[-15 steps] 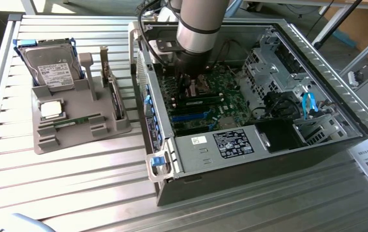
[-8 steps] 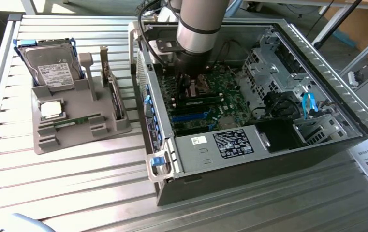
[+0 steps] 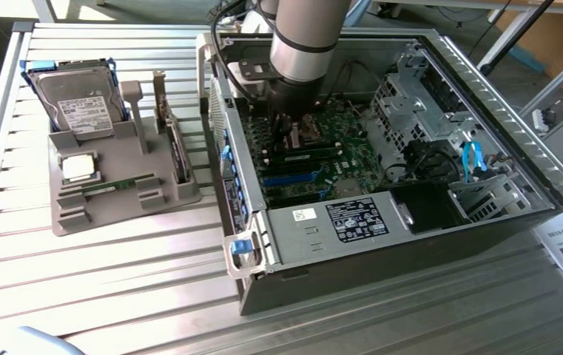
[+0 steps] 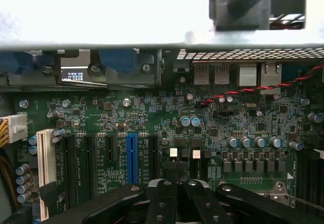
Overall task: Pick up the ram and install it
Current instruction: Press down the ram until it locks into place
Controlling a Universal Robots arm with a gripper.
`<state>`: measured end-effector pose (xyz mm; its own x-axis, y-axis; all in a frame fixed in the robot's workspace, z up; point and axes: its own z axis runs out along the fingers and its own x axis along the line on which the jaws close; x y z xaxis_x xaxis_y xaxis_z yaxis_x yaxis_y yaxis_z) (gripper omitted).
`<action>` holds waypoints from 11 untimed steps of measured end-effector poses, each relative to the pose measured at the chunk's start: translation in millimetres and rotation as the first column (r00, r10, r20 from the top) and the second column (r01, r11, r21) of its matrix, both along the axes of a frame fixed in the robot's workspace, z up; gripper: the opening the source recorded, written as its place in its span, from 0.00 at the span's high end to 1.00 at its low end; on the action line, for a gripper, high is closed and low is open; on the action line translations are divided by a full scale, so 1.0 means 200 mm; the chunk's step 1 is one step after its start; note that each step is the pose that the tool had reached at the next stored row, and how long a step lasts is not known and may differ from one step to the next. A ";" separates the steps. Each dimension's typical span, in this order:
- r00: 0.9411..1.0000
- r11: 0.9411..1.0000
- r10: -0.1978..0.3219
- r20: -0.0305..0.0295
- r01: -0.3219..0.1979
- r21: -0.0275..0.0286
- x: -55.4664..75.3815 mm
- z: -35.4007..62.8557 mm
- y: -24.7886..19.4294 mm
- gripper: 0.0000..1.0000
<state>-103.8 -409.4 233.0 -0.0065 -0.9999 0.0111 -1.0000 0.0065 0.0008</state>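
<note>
My gripper [image 4: 174, 196] is clenched shut with nothing in it, hanging over the motherboard [image 4: 167, 127] inside the open PC case [image 3: 380, 251]. The ram [image 3: 113, 186] lies on the grey holder [image 3: 113, 211], beside the case.

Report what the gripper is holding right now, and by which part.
Nothing. The gripper is shut, low over the motherboard inside the open computer case, and no held object shows between its fingers. One ram stick lies in the grey holder.
</note>
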 end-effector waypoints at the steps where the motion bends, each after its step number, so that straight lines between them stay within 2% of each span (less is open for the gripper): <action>1: 1.000 1.000 0.000 0.000 0.000 0.000 0.00 0.000 0.000 0.90; 11: 1.000 1.000 0.000 0.000 0.000 0.001 0.00 -0.006 -0.001 0.90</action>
